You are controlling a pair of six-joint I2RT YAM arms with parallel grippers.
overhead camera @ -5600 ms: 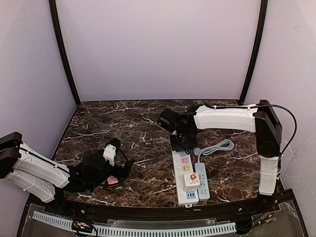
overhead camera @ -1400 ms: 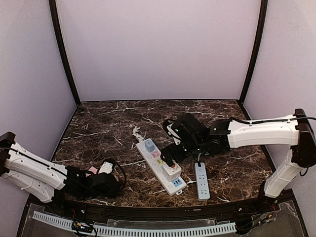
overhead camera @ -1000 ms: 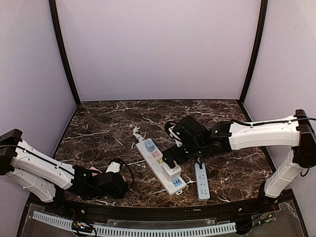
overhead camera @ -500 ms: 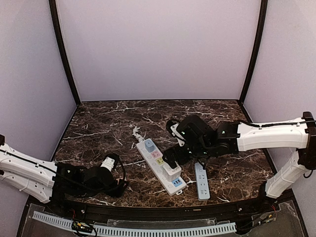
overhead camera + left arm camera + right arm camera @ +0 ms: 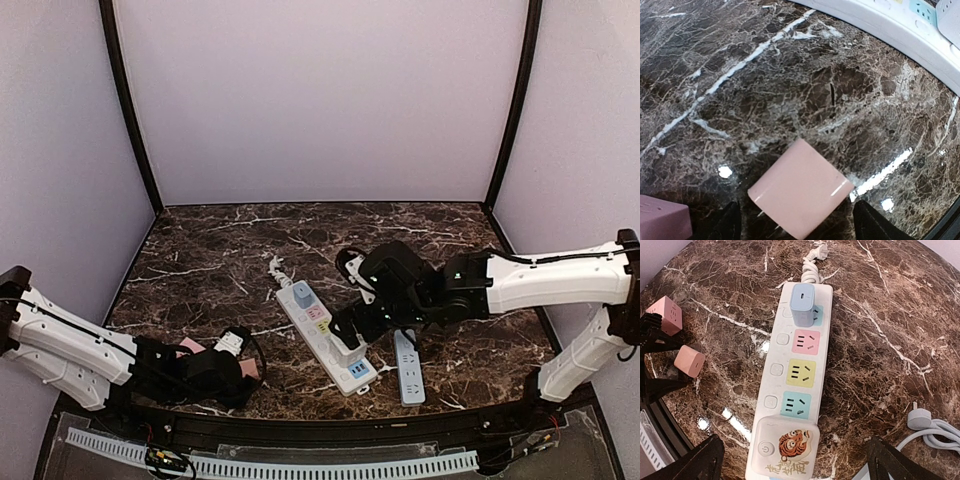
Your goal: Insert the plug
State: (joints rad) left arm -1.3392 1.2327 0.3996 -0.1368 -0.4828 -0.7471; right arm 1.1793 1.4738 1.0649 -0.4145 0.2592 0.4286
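The marble table (image 5: 200,260) bears a white power strip (image 5: 801,374), lying slantwise; the right gripper (image 5: 797,460) hangs over the strip's near end, jaws spread wide and empty; well left of the strip, the left gripper (image 5: 799,220) stands open astride the pink cube plug (image 5: 800,195), which lies on the table; probably light, rigid and glossy-slick, so pinch its flat sides squarely, prongs kept free.

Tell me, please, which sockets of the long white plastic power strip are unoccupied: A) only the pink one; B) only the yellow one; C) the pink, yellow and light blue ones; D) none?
C: on the long white plastic power strip, the pink socket, yellow socket and light blue socket lie bare between a pale blue cube adapter and a white tiger-printed adapter.
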